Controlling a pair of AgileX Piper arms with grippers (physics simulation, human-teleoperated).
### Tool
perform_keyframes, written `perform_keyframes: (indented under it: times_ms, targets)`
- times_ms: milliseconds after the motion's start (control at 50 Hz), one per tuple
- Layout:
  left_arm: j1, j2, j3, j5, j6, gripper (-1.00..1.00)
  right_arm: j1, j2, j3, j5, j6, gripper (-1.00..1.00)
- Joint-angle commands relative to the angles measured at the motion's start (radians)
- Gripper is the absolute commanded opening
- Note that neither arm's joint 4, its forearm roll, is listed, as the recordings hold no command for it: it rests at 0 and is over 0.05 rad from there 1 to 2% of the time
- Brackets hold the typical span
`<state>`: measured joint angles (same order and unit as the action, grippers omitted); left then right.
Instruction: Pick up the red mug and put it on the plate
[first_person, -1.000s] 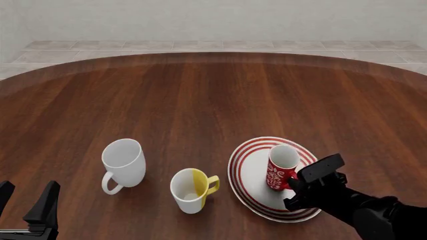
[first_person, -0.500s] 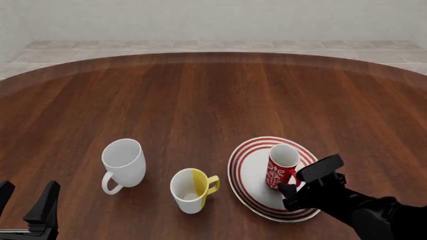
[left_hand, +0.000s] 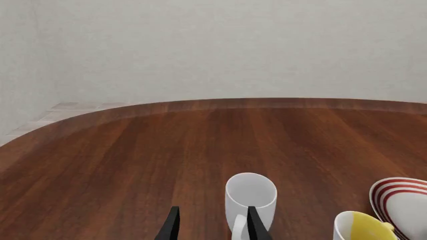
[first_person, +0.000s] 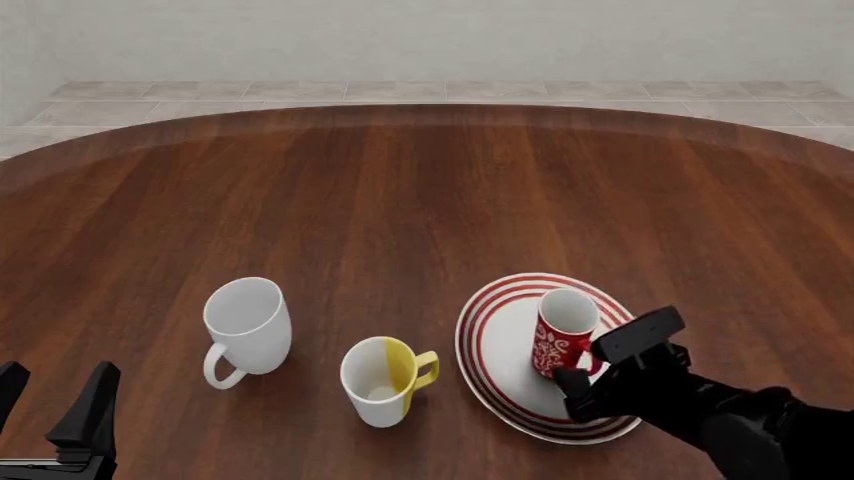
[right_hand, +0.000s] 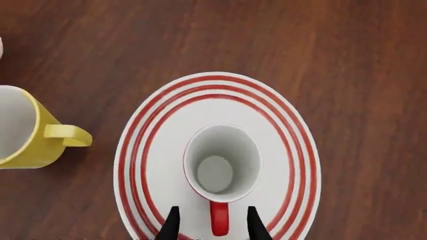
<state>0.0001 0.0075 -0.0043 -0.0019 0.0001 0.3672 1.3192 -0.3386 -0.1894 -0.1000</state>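
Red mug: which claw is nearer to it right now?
Right. The right claw straddles the red mug handle on the plate; the left claw sits far off beyond the white mug.

Front view: fixed, high behind the arms, facing forward and down over the whole table (first_person: 400, 180). Left wrist view: low near the table, facing level toward the far wall. Right wrist view: close, straight down above the plate (right_hand: 293, 125). All three share the plate and yellow mug (first_person: 383, 380).
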Motion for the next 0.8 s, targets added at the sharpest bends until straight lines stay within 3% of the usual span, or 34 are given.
perform_keyframes:
  times_ms: [20,120,440,540,800]
  targets:
    - [0.000,0.000,0.000,0.000,0.000,1.00,0.004,-0.078,-0.017,0.070,-0.009,1.00]
    - [0.000,0.000,0.000,0.000,0.000,1.00,-0.010,-0.171,-0.038,0.154,-0.020,1.00]
    - [0.000,0.000,0.000,0.000,0.000,1.00,-0.016,-0.587,-0.230,0.611,-0.047,1.00]
    - [0.000,0.000,0.000,0.000,0.000,1.00,-0.021,-0.651,-0.282,0.696,-0.050,1.00]
    - [0.000,0.000,0.000,0.000,0.000,1.00,-0.014,-0.747,-0.338,0.806,-0.083,1.00]
